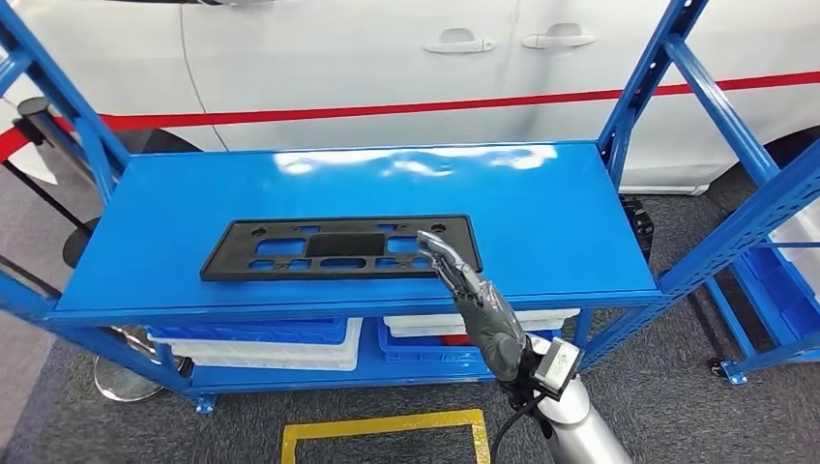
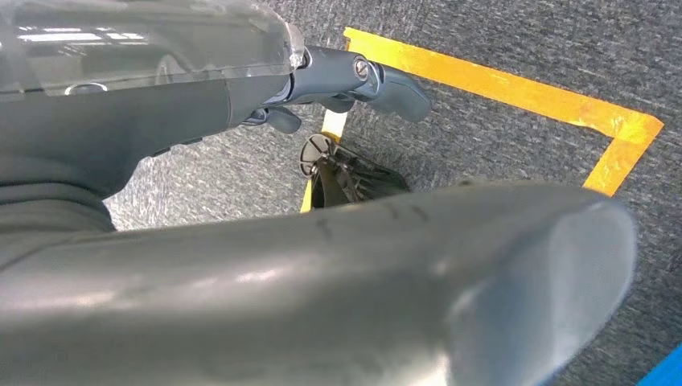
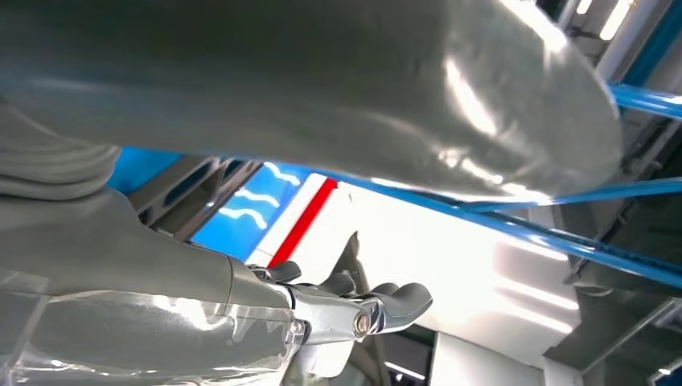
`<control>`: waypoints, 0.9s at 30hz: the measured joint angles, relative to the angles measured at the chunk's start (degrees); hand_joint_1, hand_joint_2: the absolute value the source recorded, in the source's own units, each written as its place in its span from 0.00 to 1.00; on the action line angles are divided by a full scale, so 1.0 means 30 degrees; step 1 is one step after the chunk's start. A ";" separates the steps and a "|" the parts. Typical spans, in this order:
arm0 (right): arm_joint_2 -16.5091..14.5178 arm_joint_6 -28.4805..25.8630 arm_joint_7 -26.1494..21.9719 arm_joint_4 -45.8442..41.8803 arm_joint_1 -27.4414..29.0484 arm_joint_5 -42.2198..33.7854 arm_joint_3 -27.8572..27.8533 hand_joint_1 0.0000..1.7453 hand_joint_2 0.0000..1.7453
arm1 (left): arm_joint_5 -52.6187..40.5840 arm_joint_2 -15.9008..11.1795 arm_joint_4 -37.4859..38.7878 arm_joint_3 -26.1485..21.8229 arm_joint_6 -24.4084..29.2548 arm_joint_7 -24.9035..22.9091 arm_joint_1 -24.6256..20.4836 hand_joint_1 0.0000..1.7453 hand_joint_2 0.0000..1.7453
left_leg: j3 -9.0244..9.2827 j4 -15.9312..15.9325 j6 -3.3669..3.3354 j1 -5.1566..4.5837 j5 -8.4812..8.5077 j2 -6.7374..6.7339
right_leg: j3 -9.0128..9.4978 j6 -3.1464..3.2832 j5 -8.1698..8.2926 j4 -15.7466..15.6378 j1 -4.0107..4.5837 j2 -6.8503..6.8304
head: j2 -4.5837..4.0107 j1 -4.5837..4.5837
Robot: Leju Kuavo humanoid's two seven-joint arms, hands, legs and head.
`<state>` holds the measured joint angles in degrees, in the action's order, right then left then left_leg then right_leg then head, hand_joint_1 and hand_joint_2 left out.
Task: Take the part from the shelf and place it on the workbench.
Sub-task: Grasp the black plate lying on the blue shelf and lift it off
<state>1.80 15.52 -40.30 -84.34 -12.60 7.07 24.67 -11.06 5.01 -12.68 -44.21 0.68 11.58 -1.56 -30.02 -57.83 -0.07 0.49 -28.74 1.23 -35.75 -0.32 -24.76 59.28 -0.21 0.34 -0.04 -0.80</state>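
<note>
A flat black part [image 1: 319,249] with several cut-outs lies on the blue shelf top [image 1: 541,184], left of the middle and near the front edge. My right hand [image 1: 474,295] reaches up from below with its fingers stretched out. The fingertips [image 1: 432,242] lie over the part's right end, and nothing is gripped. In the right wrist view the hand [image 3: 241,121] has thumb and fingers apart, with the part [image 3: 189,181] beyond them. My left hand [image 2: 241,265] hangs over the grey floor, fingers apart and holding nothing.
A white car [image 1: 387,77] behind a red barrier belt stands close behind the shelf. Blue uprights [image 1: 677,87] rise at the shelf's right and left ends. White and blue bins [image 1: 271,343] fill the lower level. Yellow floor tape [image 1: 387,425] marks a square in front.
</note>
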 joint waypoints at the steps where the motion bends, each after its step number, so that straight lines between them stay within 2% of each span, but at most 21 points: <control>1: -0.0007 0.0022 0.0000 0.0062 -0.0019 0.0051 0.0075 0.00 0.00 | -0.0002 0.0000 0.0000 -0.0009 0.0000 0.0004 -0.0016 0.00 0.00 | 0.0039 0.0041 0.0101 0.0010 -0.0051 -0.0013 | 0.0025 0.0097 -0.0051 -0.0060 -0.0022 0.0029 | 0.0000 -0.0007; 3: -0.0033 0.0124 -0.0002 0.0198 -0.0078 0.0144 0.0233 0.00 0.00 | -0.0002 -0.0007 0.0000 -0.0029 0.0000 0.0011 -0.0039 0.00 0.00 | -0.0032 -0.0341 0.0284 0.0034 -0.0364 -0.0080 | 0.0222 0.0304 -0.0115 -0.0238 -0.0090 0.0036 | 0.0000 -0.0015; 4: -0.0062 0.0207 -0.0002 0.0295 -0.0150 0.0184 0.0333 0.00 0.00 | 0.0000 -0.0011 0.0000 -0.0047 0.0002 0.0015 -0.0050 0.00 0.00 | -0.0337 -0.1043 0.0357 0.0043 -0.0730 -0.0115 | 0.0347 0.0411 -0.0152 -0.0322 -0.0127 0.0015 | 0.0000 -0.0018; 6: -0.0145 0.0348 0.0000 0.0571 -0.0316 0.0233 0.0595 0.00 0.00 | 0.0011 -0.0007 0.0000 -0.0120 0.0015 0.0026 -0.0043 0.00 0.00 | -0.1682 -0.3501 0.0450 0.0067 -0.1721 -0.0160 | 0.0526 0.0591 -0.0291 -0.0360 -0.0112 -0.0034 | 0.0000 -0.0024; 7: -0.0196 0.0386 0.0000 0.0725 -0.0365 0.0240 0.0734 0.00 0.00 | 0.0022 0.0000 0.0000 -0.0160 0.0024 0.0033 -0.0027 0.00 0.00 | -0.2432 -0.4697 0.0486 0.0077 -0.2037 -0.0163 | 0.0598 0.0632 -0.0366 -0.0352 -0.0100 -0.0042 | 0.0000 -0.0020; 8: -0.0247 0.0401 0.0000 0.0868 -0.0387 0.0244 0.0874 0.00 0.00 | 0.0036 0.0007 0.0000 -0.0200 0.0033 0.0040 -0.0005 0.00 0.00 | -0.2980 -0.5412 0.0514 0.0087 -0.2024 -0.0167 | 0.0690 0.0650 -0.0452 -0.0344 -0.0091 -0.0036 | 0.0000 -0.0020; 9: -0.0296 0.0403 0.0000 0.0995 -0.0408 0.0244 0.1003 0.00 0.00 | 0.0056 0.0011 0.0000 -0.0238 0.0040 0.0053 0.0016 0.00 0.00 | -0.3153 -0.5319 0.0527 0.0094 -0.1564 -0.0174 | 0.0816 0.0637 -0.0554 -0.0333 -0.0092 -0.0022 | 0.0000 -0.0022; 10: -0.0348 0.0415 0.0000 0.1109 -0.0448 0.0242 0.1118 0.00 0.00 | 0.0084 0.0011 0.0000 -0.0279 0.0051 0.0071 0.0027 0.00 0.00 | -0.2990 -0.4547 0.0519 0.0099 -0.0805 -0.0188 | 0.0972 0.0611 -0.0668 -0.0319 -0.0095 -0.0006 | 0.0000 -0.0022; 11: -0.0397 0.0448 0.0000 0.1211 -0.0516 0.0237 0.1227 0.00 0.00 | 0.0118 0.0009 0.0000 -0.0324 0.0067 0.0095 0.0036 0.00 0.00 | -0.2562 -0.3258 0.0483 0.0104 0.0104 -0.0211 | 0.1131 0.0568 -0.0798 -0.0304 -0.0098 0.0008 | -0.0002 -0.0022; 12: -0.0448 0.0490 0.0000 0.1309 -0.0619 0.0226 0.1335 0.00 0.00 | 0.0164 0.0007 0.0000 -0.0379 0.0084 0.0120 0.0036 0.00 0.00 | -0.2077 -0.2006 0.0433 0.0074 0.0757 -0.0231 | 0.1257 0.0494 -0.0929 -0.0265 -0.0064 0.0023 | -0.0002 -0.0020; 13: -0.0494 0.0543 0.0000 0.1402 -0.0727 0.0215 0.1433 0.00 0.00 | 0.0204 0.0007 0.0000 -0.0430 0.0097 0.0146 0.0032 0.00 0.00 | -0.1706 -0.1087 0.0350 0.0044 0.1116 -0.0242 | 0.1316 0.0413 -0.1028 -0.0228 -0.0037 0.0045 | -0.0002 -0.0015; 14: -0.0534 0.0592 0.0000 0.1492 -0.0827 0.0204 0.1528 0.00 0.00 | 0.0241 0.0007 0.0000 -0.0479 0.0108 0.0173 0.0022 0.00 0.00 | -0.1497 -0.0555 0.0264 0.0011 0.1227 -0.0245 | 0.1333 0.0327 -0.1095 -0.0213 -0.0013 0.0062 | -0.0002 -0.0006; 17: -0.0637 0.0645 -0.0002 0.1717 -0.1033 0.0189 0.1737 0.00 0.00 | 0.0282 0.0013 0.0000 -0.0597 0.0109 0.0237 0.0013 0.00 0.00 | -0.1364 -0.0277 -0.0047 -0.0014 0.1103 -0.0234 | 0.1362 0.0072 -0.1201 -0.0241 -0.0034 0.0073 | 0.0000 0.0013; 19: -0.0692 0.0636 -0.0007 0.1832 -0.1197 0.0167 0.1816 0.00 0.00 | 0.0284 0.0022 0.0000 -0.0674 0.0111 0.0262 0.0033 0.00 0.00 | -0.1160 -0.0089 -0.0289 0.0046 0.1098 -0.0265 | 0.1016 -0.0107 -0.1687 0.0610 -0.0054 0.0029 | 0.0000 0.0033; 20: -0.0703 0.0632 -0.0009 0.1903 -0.1272 0.0155 0.1852 0.00 0.00 | 0.0280 0.0025 0.0000 -0.0719 0.0116 0.0280 0.0034 0.00 0.00 | -0.1055 -0.0023 -0.0394 0.0065 0.1078 -0.0284 | 0.0504 -0.0179 -0.2157 0.1628 -0.0072 0.0005 | 0.0000 0.0042; 22: -0.0710 0.0634 -0.0002 0.2094 -0.1345 0.0153 0.1960 0.00 0.00 | 0.0262 0.0026 0.0000 -0.0792 0.0171 0.0322 0.0014 0.00 0.00 | -0.0940 -0.0018 -0.0516 0.0041 0.0975 -0.0297 | -0.0948 -0.0248 -0.3044 0.4112 -0.0084 -0.0009 | 0.0000 0.0049; 23: -0.0710 0.0636 0.0016 0.2220 -0.1347 0.0189 0.2034 0.00 0.00 | 0.0251 0.0031 0.0000 -0.0812 0.0219 0.0344 0.0006 0.00 0.00 | -0.0869 -0.0024 -0.0538 0.0030 0.0908 -0.0284 | -0.1517 -0.0261 -0.3111 0.4902 -0.0094 -0.0010 | -0.0002 0.0049; 24: -0.0718 0.0637 0.0063 0.2339 -0.1354 0.0255 0.2129 0.00 0.00 | 0.0244 0.0038 0.0000 -0.0827 0.0273 0.0355 0.0005 0.00 0.00 | -0.0776 -0.0030 -0.0535 0.0025 0.0830 -0.0269 | -0.1782 -0.0251 -0.2817 0.5049 -0.0101 -0.0010 | -0.0004 0.0049; 25: -0.0745 0.0637 0.0157 0.2446 -0.1379 0.0353 0.2240 0.00 0.00 | 0.0239 0.0049 0.0000 -0.0853 0.0324 0.0363 0.0015 0.00 0.00 | -0.0650 -0.0037 -0.0510 0.0023 0.0736 -0.0253 | -0.1691 -0.0212 -0.2172 0.4498 -0.0104 -0.0011 | -0.0004 0.0049; 27: -0.0874 0.0630 0.0353 0.2632 -0.1506 0.0581 0.2495 0.00 0.00 | 0.0211 0.0111 0.0000 -0.0916 0.0397 0.0359 0.0038 0.00 0.00 | -0.0423 -0.0067 -0.0391 0.0007 0.0508 -0.0236 | -0.0789 -0.0033 -0.0593 0.2090 -0.0066 -0.0018 | -0.0002 0.0047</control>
<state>-0.82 17.41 -39.24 -76.44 -17.11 8.81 32.16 -10.43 5.34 -12.68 -46.96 1.87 12.66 -1.44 -31.29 -58.03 -1.24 0.51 -27.21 0.53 -38.12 -0.42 -26.54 65.55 -0.41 0.29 -0.05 -0.66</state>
